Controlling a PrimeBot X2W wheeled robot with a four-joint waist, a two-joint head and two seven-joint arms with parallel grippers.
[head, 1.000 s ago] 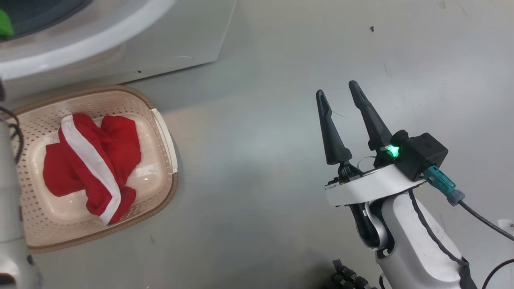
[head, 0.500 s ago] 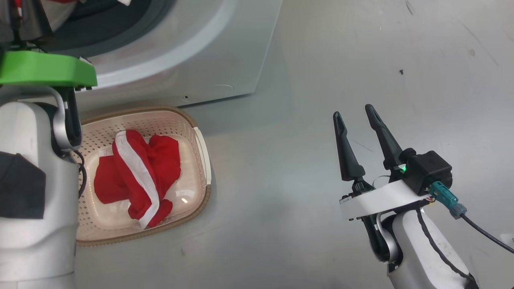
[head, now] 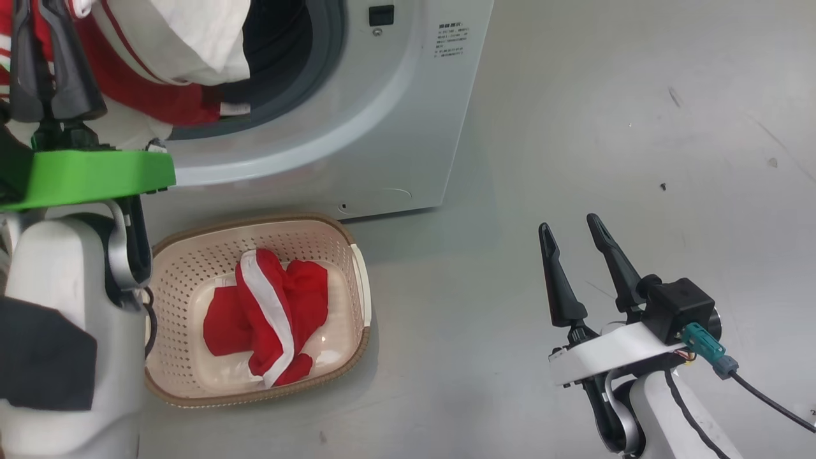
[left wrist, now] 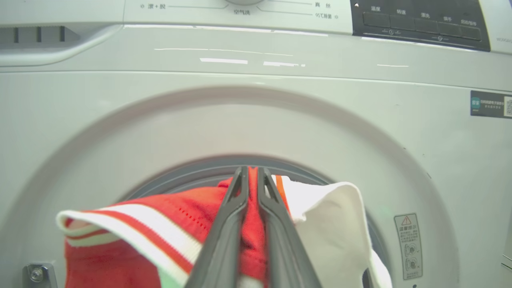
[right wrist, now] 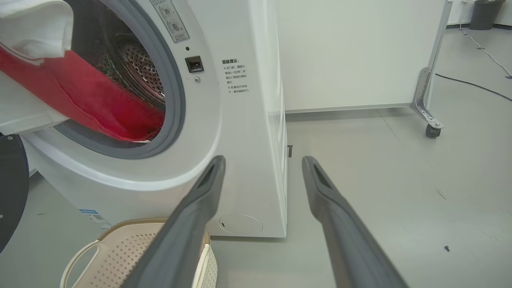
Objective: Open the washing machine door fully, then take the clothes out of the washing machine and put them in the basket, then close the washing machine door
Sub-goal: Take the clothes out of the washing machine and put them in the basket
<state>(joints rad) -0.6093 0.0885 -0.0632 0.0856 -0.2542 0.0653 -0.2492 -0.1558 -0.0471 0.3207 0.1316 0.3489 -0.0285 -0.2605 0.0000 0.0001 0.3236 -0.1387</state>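
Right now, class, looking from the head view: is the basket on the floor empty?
No, a red garment with a white stripe lies crumpled inside the basket.

- The round mouth of the washing machine (head: pixel 382 127) is partly blocked by a red and white cloth (head: pixel 172 57) hanging out. A dark gap is free at its right side.
- The left gripper (left wrist: pixel 252 172) is in front of the mouth, fingers pinched on that cloth.
- The basket (head: pixel 255 222) sits on the floor (head: pixel 574 127) just in front of the machine. It is open on top, and a red striped garment (head: pixel 268 312) lies low inside.
- The floor to the right is bare and wide. The right gripper (head: pixel 569 224) hangs there, fingers apart.
- The black door (right wrist: pixel 10 192) sticks out beside the mouth.
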